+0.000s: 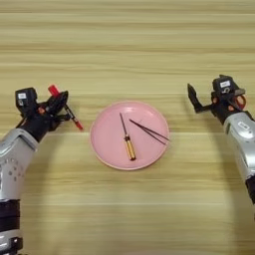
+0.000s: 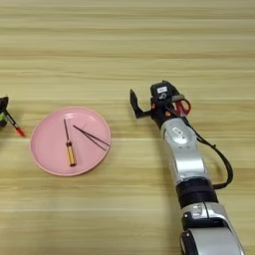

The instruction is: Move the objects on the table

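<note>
The left arm, a silver-grey forearm with a black wrist block, enters from the seven o'clock corner of the left eye view and reaches toward about ten o'clock. Its left gripper (image 1: 61, 105), a pair of black fingers, is clamped around a slim red marker pen (image 1: 65, 107) and points toward about one o'clock.

The right arm, silver forearm over a black elbow joint with a black cable looping beside it, rises from five o'clock in the right eye view. Its right gripper (image 2: 135, 105) points toward about eleven o'clock, black fingers spread apart and holding nothing.
</note>
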`<state>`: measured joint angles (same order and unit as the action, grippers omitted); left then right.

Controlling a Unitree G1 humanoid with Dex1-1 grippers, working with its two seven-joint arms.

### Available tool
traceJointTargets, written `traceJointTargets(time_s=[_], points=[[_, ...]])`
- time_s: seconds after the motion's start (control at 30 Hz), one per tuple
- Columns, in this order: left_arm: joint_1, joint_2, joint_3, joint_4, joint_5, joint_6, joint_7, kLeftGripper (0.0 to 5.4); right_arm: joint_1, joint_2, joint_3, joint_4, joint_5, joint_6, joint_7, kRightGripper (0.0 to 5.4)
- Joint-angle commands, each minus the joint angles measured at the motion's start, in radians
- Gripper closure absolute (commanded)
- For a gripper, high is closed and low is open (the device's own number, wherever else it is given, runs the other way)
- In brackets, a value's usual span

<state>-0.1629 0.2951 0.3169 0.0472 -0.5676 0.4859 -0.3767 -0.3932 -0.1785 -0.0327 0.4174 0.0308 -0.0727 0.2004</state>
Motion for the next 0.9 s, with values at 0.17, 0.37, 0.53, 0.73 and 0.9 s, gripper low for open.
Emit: traceJointTargets(time_s=[0.17,0.37,0.53,0.73,0.9], points=[[-0.059,0.016,-0.045,0.139,0.1,-0.042,0.011,4.93,-0.021,0.005,-0.005,-0.006,0.005,0.007,-0.003,0.0],[-0.112,0.014,-0.067,0.25,0.14,-0.081,-0.005,4.93,-0.023,0.01,-0.004,-0.004,0.004,0.007,-0.004,0.0],[-0.148,0.007,-0.084,0.333,0.168,-0.114,-0.015,4.93,-0.023,0.012,-0.004,-0.004,0.004,0.006,-0.005,0.0],[-0.185,-0.013,-0.094,0.424,0.2,-0.168,-0.008,4.93,-0.022,0.012,-0.005,-0.005,0.003,0.005,-0.005,0.0],[-0.201,-0.041,-0.108,0.485,0.246,-0.27,0.017,4.93,-0.022,0.011,-0.005,-0.006,0.004,0.005,-0.004,0.0]])
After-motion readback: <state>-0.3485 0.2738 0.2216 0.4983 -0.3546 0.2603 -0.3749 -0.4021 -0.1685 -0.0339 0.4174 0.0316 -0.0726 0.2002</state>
